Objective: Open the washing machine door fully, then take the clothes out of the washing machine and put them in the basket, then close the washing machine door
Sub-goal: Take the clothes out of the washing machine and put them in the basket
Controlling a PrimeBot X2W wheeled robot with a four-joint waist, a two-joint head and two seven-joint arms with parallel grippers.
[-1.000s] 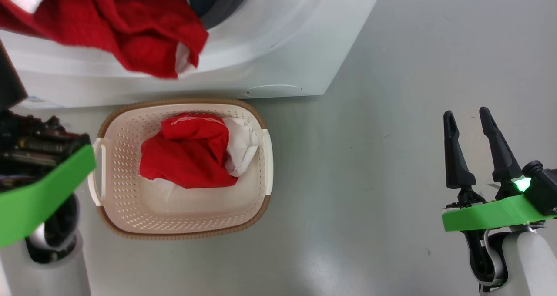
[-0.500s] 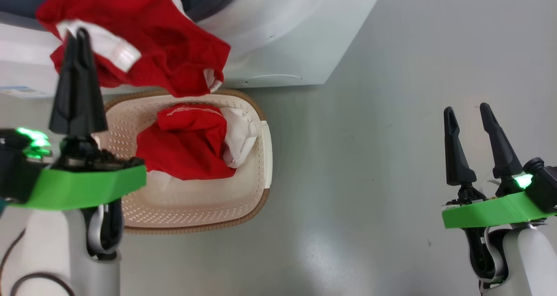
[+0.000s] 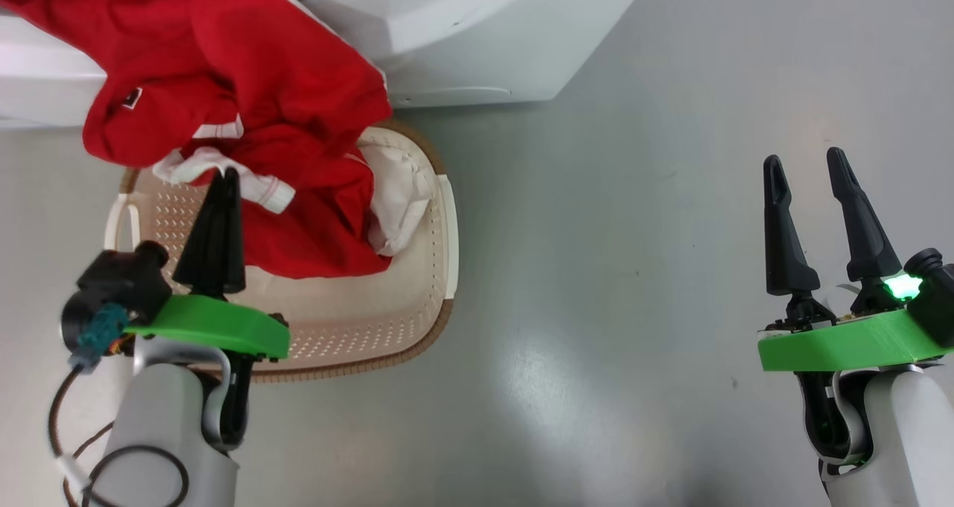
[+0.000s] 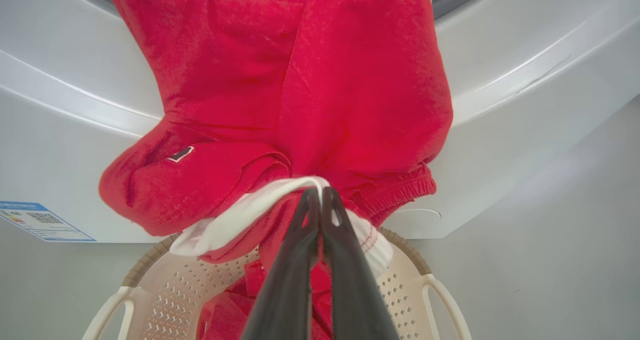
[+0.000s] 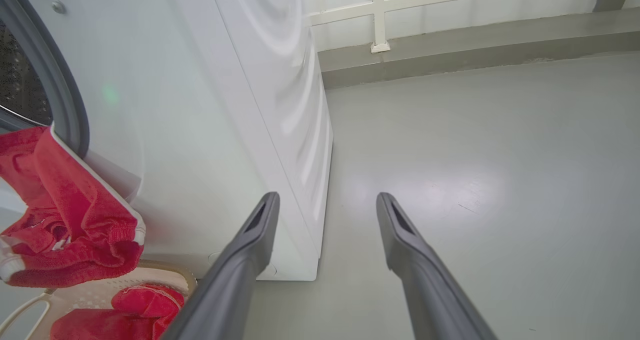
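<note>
Nearest, low on the left: left tool point(image 3: 224, 183), clamped fully shut on the white trim band point(image 3: 257, 188) of a red garment point(image 3: 246, 67). Low on the right, well apart from everything: right tool point(image 3: 805, 160), spread wide, holding nothing, over bare floor point(image 3: 596, 283).

Just beyond the left tool: basket point(image 3: 358, 328), on the floor right against the foot of the washing machine point(image 3: 477, 37). Already inside, bunched toward the far side: a red piece point(image 3: 320, 238) with a white cloth point(image 3: 399, 194) touching it on the right. Above these, hanging from the grip: the red garment, lower folds drooping over the basket's far rim.

Farther: upper part of the garment draped down the machine's white front, running up to the grey seal point(image 5: 65, 105) of the opening. Cannot tell whether the last of it is clear of the drum. Farthest, past the machine's side: the floor's edge at the wall point(image 5: 450, 10).

As a judgement: opening uncovered, so the door step looks done. Two items in the basket, a third mid-transfer, to be lowered and let go there. Left after that: checking the drum for more, then closing the washing machine door.
</note>
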